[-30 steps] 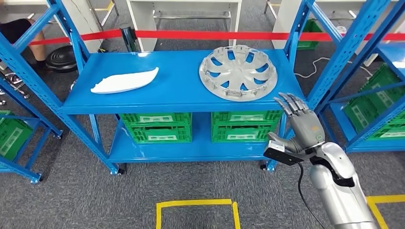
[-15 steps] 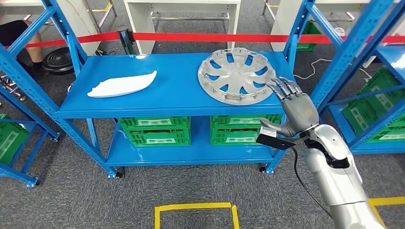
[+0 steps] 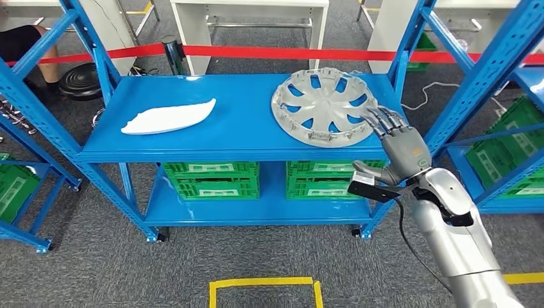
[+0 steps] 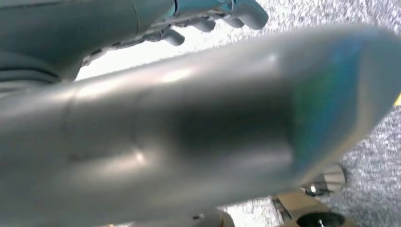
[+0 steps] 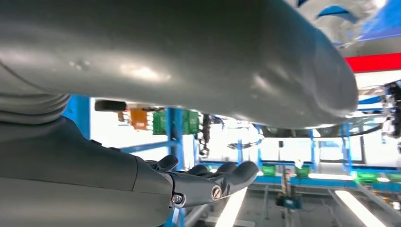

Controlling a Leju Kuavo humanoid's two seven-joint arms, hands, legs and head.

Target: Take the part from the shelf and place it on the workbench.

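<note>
A silver hubcap [image 3: 321, 106] lies flat on the right half of the blue shelf's top board [image 3: 237, 131]. A white curved panel [image 3: 168, 116] lies on the left half. My right hand [image 3: 401, 144] is raised at the hubcap's near right rim, fingers stretched out and apart over the rim, holding nothing. In the right wrist view the same hand [image 5: 203, 182] reaches out flat, and a piece of the hubcap [image 5: 350, 19] shows past the thumb. In the left wrist view my left hand [image 4: 213, 19] is partly hidden behind its own thumb; its fingertips are blurred.
Green crates [image 3: 212, 178] stand on the lower board under the shelf top. Blue uprights [image 3: 462, 83] flank the shelf on both sides, with more racks to the left and right. A red barrier tape [image 3: 256, 51] runs behind. Yellow floor tape [image 3: 263, 282] marks a square in front.
My right hand has moved only slightly, by the hubcap's right rim. The picture has shifted slightly as the camera moved.
</note>
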